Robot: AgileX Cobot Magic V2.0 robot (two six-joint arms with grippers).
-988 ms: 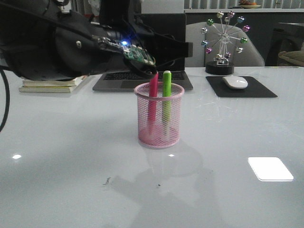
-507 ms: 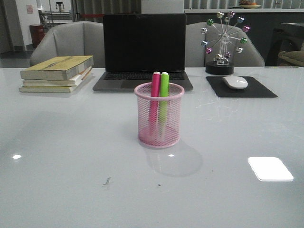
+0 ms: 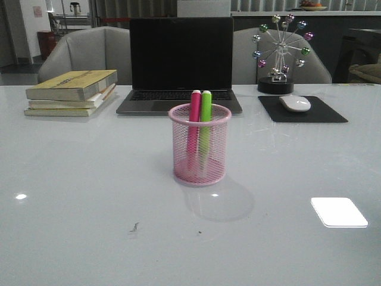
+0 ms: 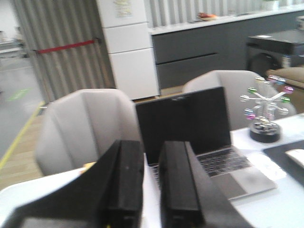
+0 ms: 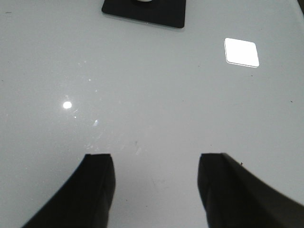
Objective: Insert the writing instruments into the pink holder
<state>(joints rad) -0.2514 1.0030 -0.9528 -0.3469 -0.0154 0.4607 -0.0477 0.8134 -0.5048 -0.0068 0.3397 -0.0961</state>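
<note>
In the middle of the white table (image 3: 89,179) stands the pink holder (image 3: 199,146), upright, just in front of the laptop (image 3: 180,59). Both markers are inside it, side by side and touching or nearly so: the pink marker (image 3: 194,122) on the left, the green marker (image 3: 205,122) on the right. Each leans slightly and its pale end pokes up above the rim.

Behind the cup, the laptop is open with a dark screen. To its left lies a stack of books (image 3: 71,92). To its right a mouse (image 3: 295,103) rests on a black mouse pad (image 3: 324,113), and a desk toy with coloured balls (image 3: 280,50) stands behind the pad. Grey chairs (image 3: 83,56) sit beyond the table.

Neither arm appears in the front view. The left gripper (image 4: 152,185), seen from its wrist camera, has its fingers close together with a narrow gap and nothing between them. The right gripper (image 5: 154,187) hangs over bare table with its fingers wide apart, holding nothing.
</note>
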